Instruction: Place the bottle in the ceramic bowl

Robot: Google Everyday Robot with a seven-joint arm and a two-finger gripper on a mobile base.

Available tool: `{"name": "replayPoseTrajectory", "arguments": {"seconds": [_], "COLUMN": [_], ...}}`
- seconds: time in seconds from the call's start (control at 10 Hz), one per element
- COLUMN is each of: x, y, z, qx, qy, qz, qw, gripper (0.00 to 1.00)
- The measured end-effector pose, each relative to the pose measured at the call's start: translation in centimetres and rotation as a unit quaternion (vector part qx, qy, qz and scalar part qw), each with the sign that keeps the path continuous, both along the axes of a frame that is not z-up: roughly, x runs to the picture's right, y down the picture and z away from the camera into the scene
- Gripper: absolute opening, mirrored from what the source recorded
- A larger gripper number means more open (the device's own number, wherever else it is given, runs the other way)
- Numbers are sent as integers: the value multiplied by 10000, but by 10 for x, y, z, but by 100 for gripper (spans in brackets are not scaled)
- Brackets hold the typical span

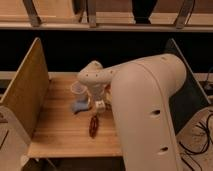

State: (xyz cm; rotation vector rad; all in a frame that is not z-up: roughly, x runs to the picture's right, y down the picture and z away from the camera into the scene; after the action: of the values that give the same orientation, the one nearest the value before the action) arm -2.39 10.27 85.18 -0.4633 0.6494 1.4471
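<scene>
**Open claw low over the bottle**

The gripper (95, 98) hangs low over the middle of the wooden table (55, 131), at the end of the bulky white arm (145, 110) that fills the right of the view; its fingers stand spread, clamping nothing. The bottle (100, 105) stands upright on the table, just beneath the gripper; a reddish-orange sliver just right of the bottle is probably the ceramic bowl (88, 103), mostly hidden. The clear cup (77, 90) stands left of the gripper; the blue-grey item (79, 107) lies in front of the cup; the dark red object (93, 126) lies nearer the front edge. A wooden panel (25, 95) rises along the table's left side.
</scene>
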Motion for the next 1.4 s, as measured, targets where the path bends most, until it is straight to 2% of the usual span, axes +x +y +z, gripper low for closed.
{"name": "replayPoseTrajectory", "arguments": {"seconds": [0.5, 1.0, 1.3, 1.4], "x": [4, 5, 5, 5], "y": [9, 21, 24, 23], "z": [23, 45, 52, 53], "qx": [-245, -470, -478, -465], "qy": [-130, -278, -361, -386], "qz": [290, 628, 725, 750], "qw": [9992, 9965, 9956, 9954], "gripper": [80, 78, 50, 38]}}
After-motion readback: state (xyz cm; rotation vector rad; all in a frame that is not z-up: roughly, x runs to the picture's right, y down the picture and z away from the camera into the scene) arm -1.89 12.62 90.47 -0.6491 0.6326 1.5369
